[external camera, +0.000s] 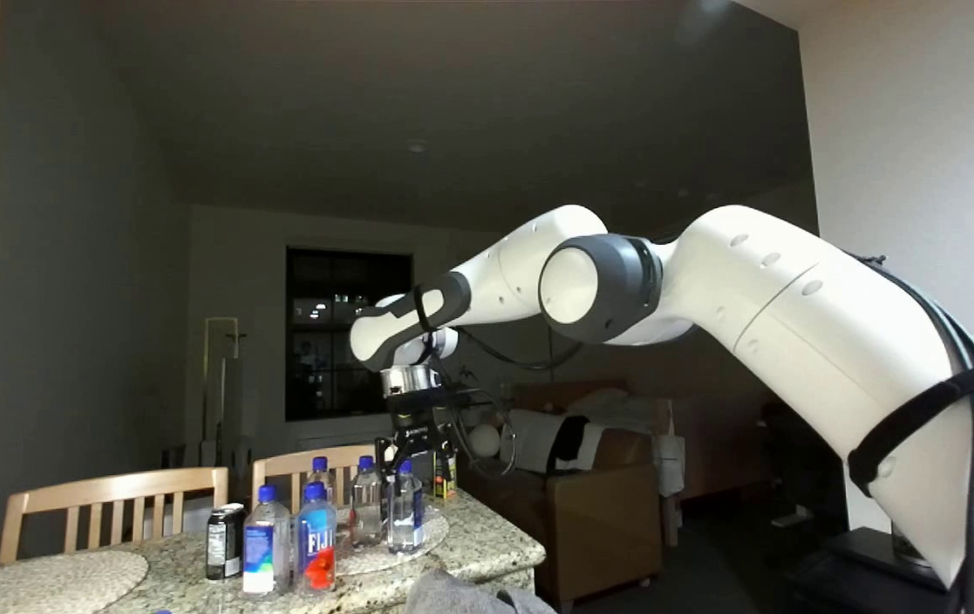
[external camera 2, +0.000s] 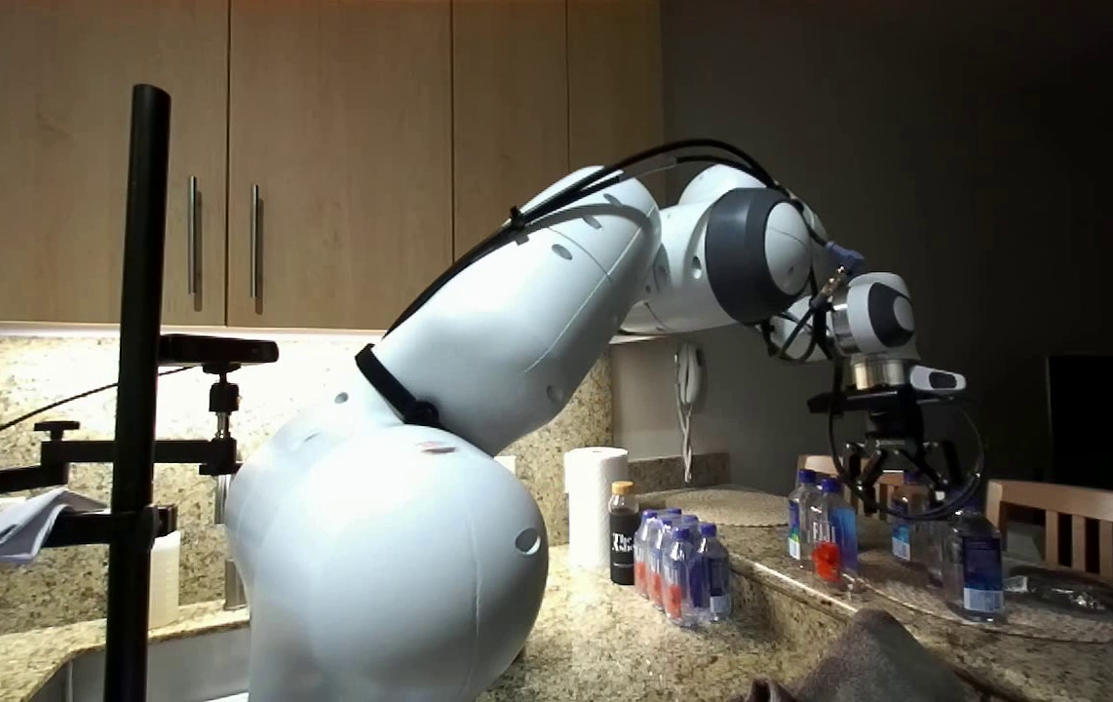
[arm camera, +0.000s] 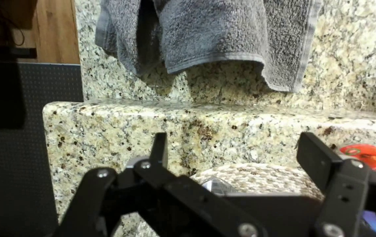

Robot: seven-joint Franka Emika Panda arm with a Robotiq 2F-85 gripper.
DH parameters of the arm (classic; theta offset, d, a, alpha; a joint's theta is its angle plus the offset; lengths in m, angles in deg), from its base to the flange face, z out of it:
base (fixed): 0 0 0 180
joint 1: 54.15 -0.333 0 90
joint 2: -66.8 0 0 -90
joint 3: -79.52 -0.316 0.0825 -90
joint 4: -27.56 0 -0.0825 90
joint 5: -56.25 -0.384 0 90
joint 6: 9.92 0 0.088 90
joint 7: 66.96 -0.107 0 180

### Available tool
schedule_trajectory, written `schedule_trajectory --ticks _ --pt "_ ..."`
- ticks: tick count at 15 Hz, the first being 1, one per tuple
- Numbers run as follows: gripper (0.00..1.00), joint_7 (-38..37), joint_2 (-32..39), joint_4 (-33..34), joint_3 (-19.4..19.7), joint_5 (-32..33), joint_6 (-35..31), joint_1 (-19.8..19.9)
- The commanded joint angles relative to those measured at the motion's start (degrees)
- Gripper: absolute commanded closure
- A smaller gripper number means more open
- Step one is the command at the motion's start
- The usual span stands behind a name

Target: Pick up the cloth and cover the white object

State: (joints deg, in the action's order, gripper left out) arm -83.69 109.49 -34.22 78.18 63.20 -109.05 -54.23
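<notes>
- Free: above the edge of the counter [arm camera: 109, 131] near its corner, between gripper [arm camera: 235, 148] and cloth [arm camera: 214, 36].
- In the way: bottles [external camera: 406, 512] near the gripper and farther along that edge.

Blue-capped water bottles [external camera: 267, 546] crowd the raised stone counter [external camera: 491, 529] in an exterior view, with a dark can [external camera: 224, 546] upright just to their left! One woven mat [external camera: 43, 584] lies at near left, and a second mat [external camera: 376, 563] sits under bottles farther right. Wooden chairs [external camera: 120, 487] line the far side, a dark window [external camera: 346, 294] well beyond them, a brown sofa [external camera: 611, 541] over to the right. Also in an exterior view, wooden cupboards [external camera 2: 342, 166] hang at upper left, and here's a tight cluster of small bottles [external camera 2: 681, 570] on the lower counter [external camera 2: 605, 658], a dark drink bottle [external camera 2: 622, 536] (orange-yellow cap on that one) just left.
</notes>
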Motion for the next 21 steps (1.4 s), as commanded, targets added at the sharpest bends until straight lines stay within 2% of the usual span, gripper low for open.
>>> schedule_trajectory --ticks 1,6,12,17,18,21 --pt "0.0 -0.5 -10.7 -13.2 1.7 -1.6 -1.5 -0.8" --pt "0.0 0.3 -22.5 -25.0 2.7 0.2 1.3 -2.0" --pt "0.0 -0.4 -36.9 -40.9 0.1 -1.0 -0.3 -4.2" --pt "0.0 -12.2 -47.3 -55.6 -1.8 -0.5 -12.8 -5.9" --pt "0.0 -7.9 -41.4 -47.3 -1.7 0.0 -7.6 -5.2" --pt "0.0 -10.8 -45.3 -53.0 -2.6 0.0 -10.9 -5.3"
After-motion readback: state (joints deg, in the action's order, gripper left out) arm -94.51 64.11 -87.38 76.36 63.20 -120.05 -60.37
